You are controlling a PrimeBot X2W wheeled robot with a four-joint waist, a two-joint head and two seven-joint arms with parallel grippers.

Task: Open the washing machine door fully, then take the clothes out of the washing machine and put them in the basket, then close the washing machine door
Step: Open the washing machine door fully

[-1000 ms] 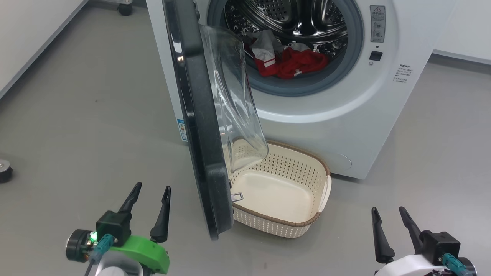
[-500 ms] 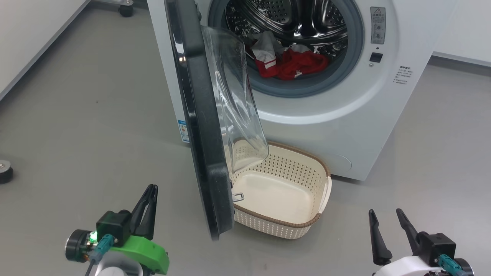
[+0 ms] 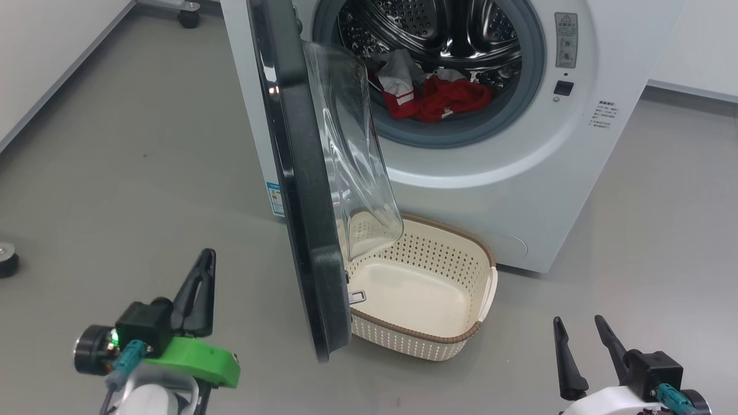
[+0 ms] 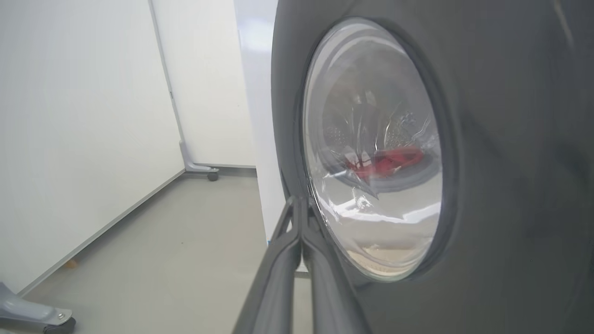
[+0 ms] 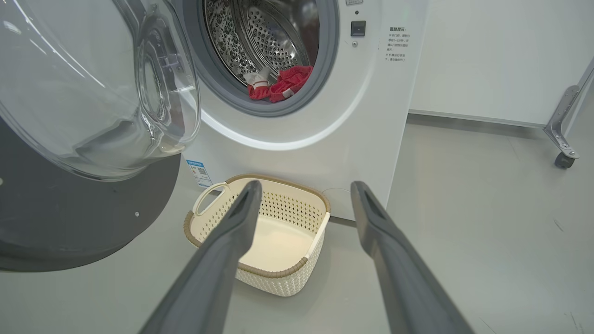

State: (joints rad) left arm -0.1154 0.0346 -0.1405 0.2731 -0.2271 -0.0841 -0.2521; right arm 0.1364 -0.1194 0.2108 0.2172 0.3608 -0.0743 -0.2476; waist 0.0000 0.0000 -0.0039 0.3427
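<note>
two grippers are seen low in the head view, and nothing is held by either. the left gripper [image 3: 206, 256] is pinched, fingers pressed together, and is placed on the outer side of the washing machine door [image 3: 300, 202], near its glossy face but apart from it. the right gripper [image 3: 578, 320] is spread wide, well apart from everything. the door is stood roughly edge-on, only partly swung, its glass window [image 3: 357, 150] bulging over the left end of the basket [image 3: 403, 329], which is set on the floor just before the washing machine [image 3: 519, 190]. the clothes [image 3: 438, 98] are heaped at the front of the drum [image 3: 450, 29], untouched.

the opening step is judged unfinished. if the door is pressed from this outer side, it would be driven shut rather than open. if it is swung wider while the left arm lies in its path, the arm could be struck. whether the door's lower edge is touching the basket cannot be told; if it is, the basket could be dragged. if the clothes are pulled out past the window as it stands, they could be snagged and dropped beside the basket.
</note>
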